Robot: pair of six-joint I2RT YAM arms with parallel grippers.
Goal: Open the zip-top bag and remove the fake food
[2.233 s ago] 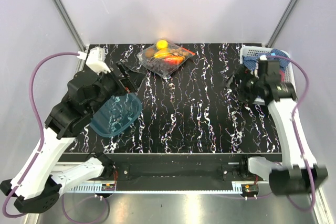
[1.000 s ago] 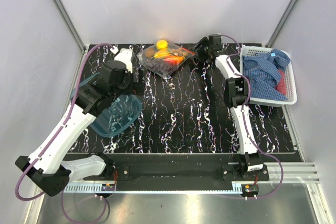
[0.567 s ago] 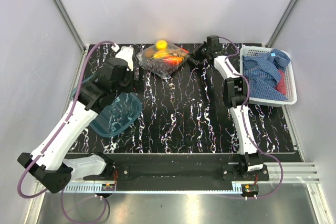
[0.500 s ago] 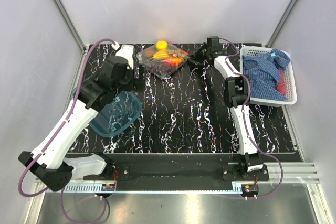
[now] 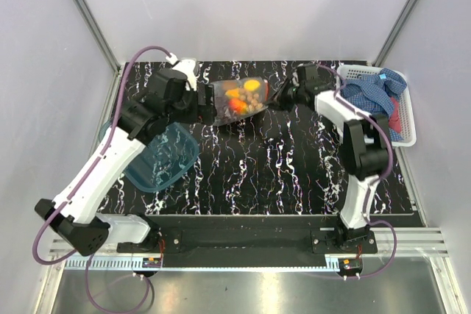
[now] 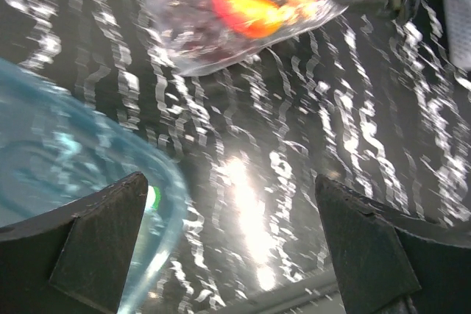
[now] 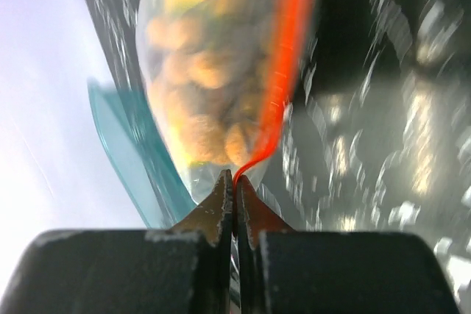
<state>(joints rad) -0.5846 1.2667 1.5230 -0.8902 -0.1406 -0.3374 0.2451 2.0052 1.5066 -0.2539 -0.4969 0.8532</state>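
Note:
The clear zip-top bag (image 5: pixel 239 101) hangs tilted over the back of the table, with the fake food (image 5: pixel 244 98) inside it. My right gripper (image 5: pixel 280 98) is shut on the bag's right corner. In the right wrist view, the right gripper (image 7: pixel 235 182) pinches the end of the orange-red zip strip (image 7: pixel 291 56), and tan balls (image 7: pixel 195 71) press against the bag (image 7: pixel 176 167). My left gripper (image 5: pixel 202 105) stands open beside the bag's left end. The left wrist view shows nothing between its fingers (image 6: pixel 99 237), and the bag (image 6: pixel 235 16) lies ahead of the left gripper (image 6: pixel 229 179).
A blue translucent tub (image 5: pixel 162 158) lies at the left, under the left arm, and also shows as the tub (image 6: pixel 66 159) in the left wrist view. A white basket (image 5: pixel 409 129) holding blue checked cloth (image 5: pixel 375 97) stands at the back right.
The right gripper has shut on the bag's corner and lifted it off the table, drawing it toward the front. The left arm has moved right, up to the bag's left end.

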